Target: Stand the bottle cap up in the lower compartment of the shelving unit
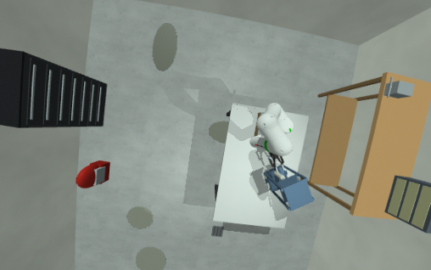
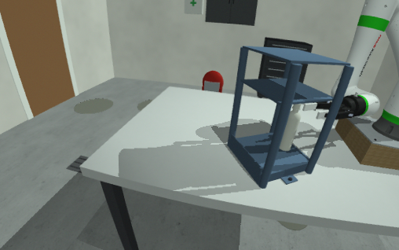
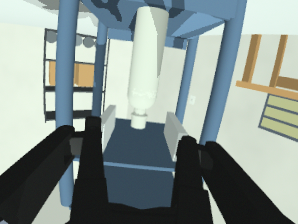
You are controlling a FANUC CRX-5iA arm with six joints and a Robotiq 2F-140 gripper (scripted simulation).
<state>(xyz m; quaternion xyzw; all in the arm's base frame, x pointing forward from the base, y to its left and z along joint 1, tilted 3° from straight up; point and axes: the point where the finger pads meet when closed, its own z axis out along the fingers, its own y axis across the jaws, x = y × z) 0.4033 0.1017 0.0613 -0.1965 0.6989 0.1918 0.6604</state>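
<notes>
The white bottle [image 2: 291, 127] stands cap up on the floor of the lower compartment of the blue shelving unit [image 2: 280, 114], near its robot-facing side. My gripper [image 2: 316, 110] is level with the bottle's cap, just outside the unit's front posts, fingers parted and apart from the bottle. In the wrist view, which is upside down, the bottle [image 3: 147, 63] lies ahead of my fingertips, with only its cap between the pads and a clear gap on each side. From above, the unit [image 1: 290, 188] sits under my arm, and the bottle [image 1: 277, 174] barely shows.
The arm's wooden base block [image 2: 365, 143] sits on the table right of the unit. A mounting tab [image 2: 289, 179] sticks out at the unit's near corner. The table's front edge [image 2: 236, 204] runs close below it.
</notes>
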